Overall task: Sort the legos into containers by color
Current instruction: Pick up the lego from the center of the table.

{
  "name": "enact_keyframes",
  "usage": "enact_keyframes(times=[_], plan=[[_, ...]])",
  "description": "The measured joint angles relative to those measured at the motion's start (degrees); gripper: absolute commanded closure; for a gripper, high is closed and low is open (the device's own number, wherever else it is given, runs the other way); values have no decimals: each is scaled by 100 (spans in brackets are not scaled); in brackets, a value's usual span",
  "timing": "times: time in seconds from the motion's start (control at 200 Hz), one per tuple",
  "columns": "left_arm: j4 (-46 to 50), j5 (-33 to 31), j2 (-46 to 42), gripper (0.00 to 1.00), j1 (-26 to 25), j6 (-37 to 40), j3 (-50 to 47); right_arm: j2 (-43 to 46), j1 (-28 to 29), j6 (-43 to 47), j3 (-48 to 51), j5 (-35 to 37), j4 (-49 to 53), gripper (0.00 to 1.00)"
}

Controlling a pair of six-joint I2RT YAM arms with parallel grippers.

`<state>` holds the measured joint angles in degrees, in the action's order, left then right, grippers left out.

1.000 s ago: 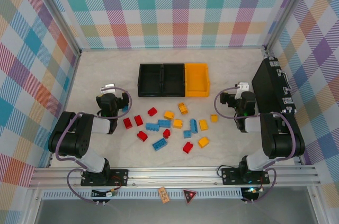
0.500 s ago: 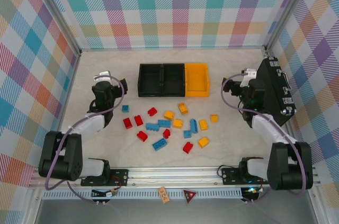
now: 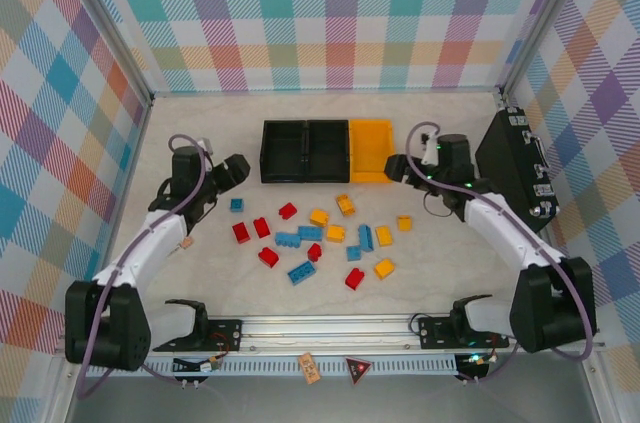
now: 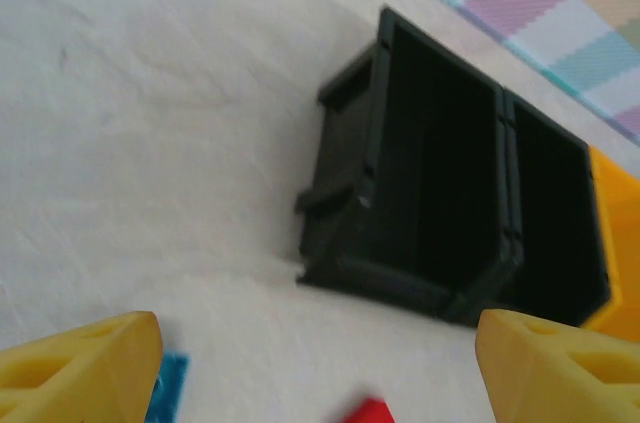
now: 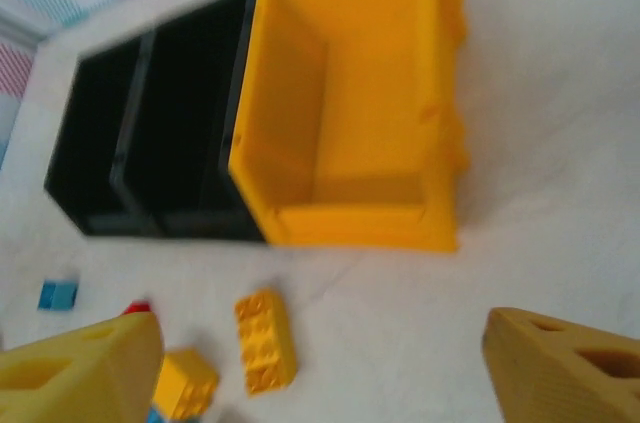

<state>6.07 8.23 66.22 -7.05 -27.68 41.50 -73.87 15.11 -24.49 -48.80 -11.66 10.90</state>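
Observation:
Several red, blue and yellow legos lie scattered on the table, among them a yellow brick [image 3: 346, 205], a red brick [image 3: 288, 210] and a small blue brick [image 3: 236, 205]. Behind them stand two black bins [image 3: 304, 151] and a yellow-orange bin [image 3: 371, 150] in a row. My left gripper [image 3: 228, 171] hangs open and empty left of the black bins [image 4: 440, 213], above the small blue brick [image 4: 170, 388]. My right gripper [image 3: 395, 165] is open and empty beside the yellow-orange bin [image 5: 350, 113], with a yellow brick [image 5: 265, 340] below it.
A large flat black case [image 3: 515, 173] stands against the right wall, just behind the right arm. Checked walls close in the table on three sides. Bare table lies in front of the bins at far left and far right.
Both arms have unfolded and reached forward. The left gripper swung right toward the black bins, and the right gripper swung left toward the yellow-orange bin. The legos have not moved.

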Motion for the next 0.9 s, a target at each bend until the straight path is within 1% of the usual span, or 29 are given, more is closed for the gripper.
enact_keyframes(times=[0.07,0.165,0.36,0.5,0.695,0.82,0.9], plan=[[138,190,-264,18,-122,-133,-173,-345,396,20,-286,138,282,22],[221,334,-498,19,-428,-317,-452,-809,828,74,-612,352,579,25],[457,396,-575,22,-975,-570,-723,-1869,1445,155,-1285,791,1154,27],[479,350,-575,24,-1233,-621,-723,-2481,1738,203,-1661,979,1408,28],[424,306,-509,26,-1414,-752,-723,-3060,2052,273,-2015,1207,1700,30],[393,275,-393,26,-1526,-796,-732,-3368,2188,286,-2282,1331,1845,33],[382,262,-339,26,-1585,-831,-750,-3521,2251,313,-2400,1410,1921,40]])
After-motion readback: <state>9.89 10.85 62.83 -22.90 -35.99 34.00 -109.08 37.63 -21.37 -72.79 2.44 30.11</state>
